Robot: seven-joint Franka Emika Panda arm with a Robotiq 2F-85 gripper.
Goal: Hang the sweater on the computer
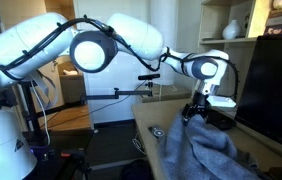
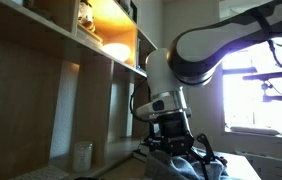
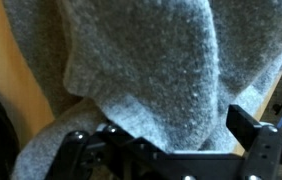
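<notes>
Closely under end effector point(image 1: 197, 113), bunched sweater point(image 1: 203, 152)

Grey-blue knit sweater point(image 1: 196, 150): soft, wrinkled, heaped on the tan desk point(image 1: 146, 120), with one part drawn up to a peak at the gripper point(image 1: 196, 112). In the wrist view its nubbly folds point(image 3: 151, 70) fill the frame. Large black flat computer monitor point(image 1: 271, 85): upright, screen dark, just beside the heap. Nothing hangs on it.

The sweater point(image 3: 151, 70) leaves a gripper tip in view; the computer point(image 1: 276, 85) is cut off.
</notes>
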